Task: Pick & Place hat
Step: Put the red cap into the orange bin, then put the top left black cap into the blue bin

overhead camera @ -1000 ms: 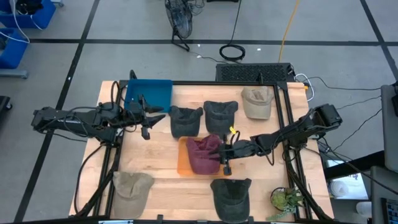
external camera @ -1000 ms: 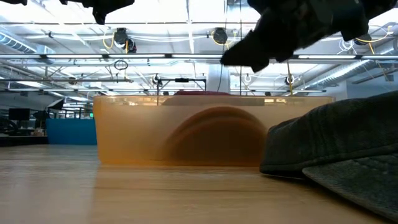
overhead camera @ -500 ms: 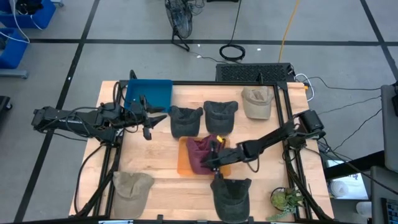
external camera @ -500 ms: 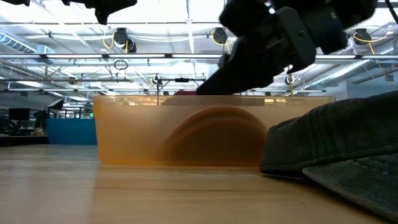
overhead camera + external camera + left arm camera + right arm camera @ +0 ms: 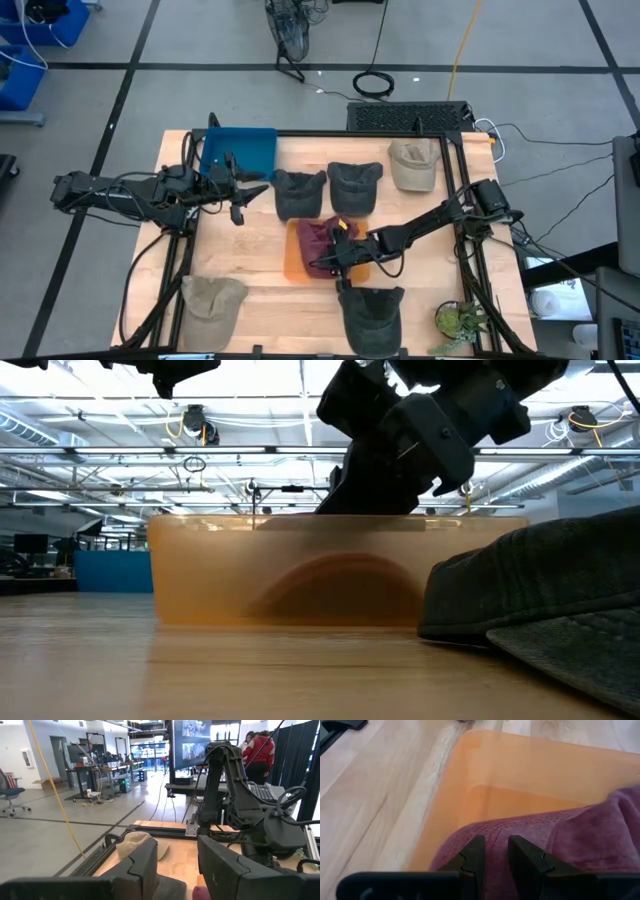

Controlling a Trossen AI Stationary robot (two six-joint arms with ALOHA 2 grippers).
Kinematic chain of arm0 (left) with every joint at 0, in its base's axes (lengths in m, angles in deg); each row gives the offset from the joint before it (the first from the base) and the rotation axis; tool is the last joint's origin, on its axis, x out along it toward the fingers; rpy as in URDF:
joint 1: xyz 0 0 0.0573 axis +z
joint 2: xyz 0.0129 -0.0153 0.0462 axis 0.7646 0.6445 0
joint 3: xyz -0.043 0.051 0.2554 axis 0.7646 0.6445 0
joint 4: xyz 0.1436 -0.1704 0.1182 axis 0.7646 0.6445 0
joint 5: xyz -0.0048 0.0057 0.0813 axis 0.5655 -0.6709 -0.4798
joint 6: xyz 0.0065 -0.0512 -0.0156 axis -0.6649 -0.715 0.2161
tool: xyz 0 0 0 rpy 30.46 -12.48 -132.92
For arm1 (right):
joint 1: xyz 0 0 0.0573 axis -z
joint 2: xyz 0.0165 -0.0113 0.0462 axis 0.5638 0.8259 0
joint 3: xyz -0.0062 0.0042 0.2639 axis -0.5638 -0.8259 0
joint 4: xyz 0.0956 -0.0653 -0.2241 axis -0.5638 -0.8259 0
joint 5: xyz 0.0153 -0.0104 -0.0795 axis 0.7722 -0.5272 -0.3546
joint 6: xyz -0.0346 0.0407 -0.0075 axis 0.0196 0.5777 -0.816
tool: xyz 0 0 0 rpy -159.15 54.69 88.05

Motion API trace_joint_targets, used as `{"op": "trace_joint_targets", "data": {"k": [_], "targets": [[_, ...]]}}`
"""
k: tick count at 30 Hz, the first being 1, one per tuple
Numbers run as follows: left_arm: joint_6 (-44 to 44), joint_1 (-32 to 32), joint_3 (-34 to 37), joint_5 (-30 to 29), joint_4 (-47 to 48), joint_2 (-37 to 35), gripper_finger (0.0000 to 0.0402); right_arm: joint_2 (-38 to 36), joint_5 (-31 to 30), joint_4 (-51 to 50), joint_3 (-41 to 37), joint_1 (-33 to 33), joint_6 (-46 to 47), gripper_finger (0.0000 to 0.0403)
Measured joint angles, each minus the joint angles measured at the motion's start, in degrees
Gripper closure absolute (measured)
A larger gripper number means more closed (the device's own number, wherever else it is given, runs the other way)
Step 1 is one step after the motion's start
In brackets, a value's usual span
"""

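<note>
A maroon hat lies in an orange tray at the table's middle. It also shows in the right wrist view, and as a low dome through the tray wall in the low view. My right gripper reaches in from the table's right and is down on the hat's near part. Its fingers stand almost together, with maroon cloth between them. My left gripper is open and empty, above the table's left side beside a blue bin. My right gripper has the hat's near edge between its two fingertips. It comes slanting down from the table's right. One layer or several, I cannot tell. The hat lies flattened on the tray floor under the fingers, not lifted.
Two dark hats and a tan hat lie beyond the tray. A tan hat and a dark hat lie near the front edge. A blue bin stands far left, and a small plant near right.
My right gripper has gone toward the table's left and down, from above the tray onto the maroon hat. The hat's dome has sunk lower in the tray. The tray has shifted slightly.
</note>
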Motion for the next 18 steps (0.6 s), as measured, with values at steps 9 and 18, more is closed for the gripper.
{"op": "trace_joint_targets", "data": {"k": [9,18], "targets": [[-0.44,0.00,0.00,0.00,-0.11,0.00,0.0259,-5.42,-0.55,0.65,-0.38,-1.48,-2.04,0.0330],[-0.67,-0.02,0.00,0.00,0.02,0.00,0.0259,-8.62,-3.97,0.43,-0.33,-1.49,-2.58,0.0330]]}}
